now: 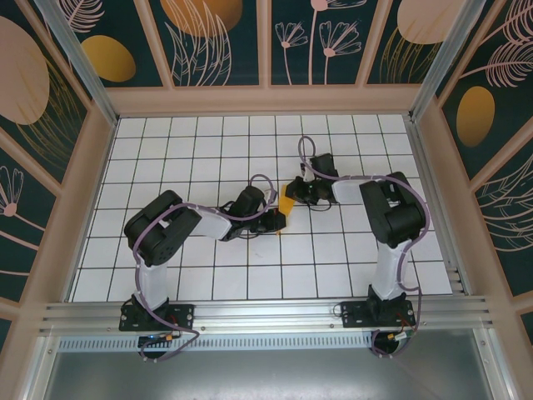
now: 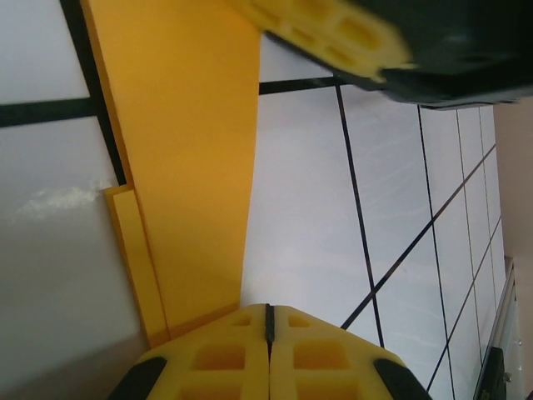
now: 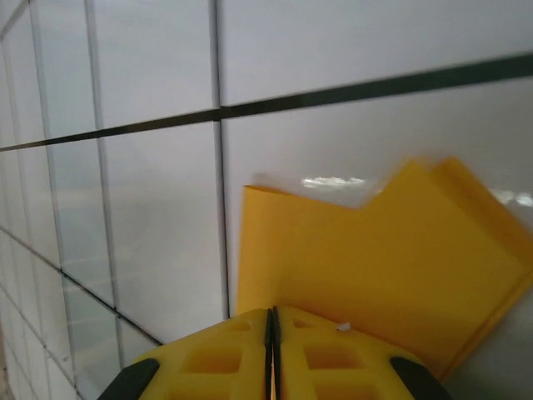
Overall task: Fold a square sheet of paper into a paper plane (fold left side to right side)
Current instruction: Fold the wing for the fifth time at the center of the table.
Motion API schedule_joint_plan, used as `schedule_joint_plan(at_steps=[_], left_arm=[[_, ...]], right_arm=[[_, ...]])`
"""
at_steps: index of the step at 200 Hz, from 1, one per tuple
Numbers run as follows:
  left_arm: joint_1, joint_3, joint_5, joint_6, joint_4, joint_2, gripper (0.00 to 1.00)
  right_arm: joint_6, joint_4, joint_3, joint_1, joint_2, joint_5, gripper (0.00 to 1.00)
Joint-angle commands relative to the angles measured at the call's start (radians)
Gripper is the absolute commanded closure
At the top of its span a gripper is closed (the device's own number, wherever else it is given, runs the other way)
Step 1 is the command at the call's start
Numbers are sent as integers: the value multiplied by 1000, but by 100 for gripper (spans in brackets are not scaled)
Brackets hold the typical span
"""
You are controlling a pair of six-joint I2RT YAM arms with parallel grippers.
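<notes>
top view, centre of frame: square sheet of paper (image 1: 286,208), bright orange, folded small, on the white gridded counter (image 1: 208,275), between the two gripper tips. left gripper (image 1: 277,220) just lower left of it, right gripper (image 1: 295,193) just upper right of it.

left wrist view: left gripper (image 2: 268,329) at bottom edge, closed, yellow pads pressed together with only a thin seam. paper (image 2: 183,158) as a long strip from upper left down to the pads, with a narrower under-layer along its left edge and its lower end meeting the left pad. pinched or merely touched: cannot tell. fingers (image 2: 333,29) of the right gripper at top right, beside the strip's upper end.

right wrist view: right gripper (image 3: 271,333) at bottom edge, slightly open, pads close together. paper (image 3: 375,258) at centre right, layered, with a notched top edge and its lower edge running under the pads. held or not: cannot tell.
</notes>
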Motion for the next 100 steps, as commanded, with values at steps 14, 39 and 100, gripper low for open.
schedule_joint_plan(at_steps=[14, 39, 100], left_arm=[[-10, -102, 47, 23, -199, -5, 92], [-19, -133, 61, 38, -219, -39, 92], [-29, -168, 84, 47, -259, -72, 92]], right_arm=[[4, -65, 34, -13, 41, 65, 87], [1, -74, 36, -17, 39, 79, 87], [-6, -89, 54, -19, 46, 83, 87]])
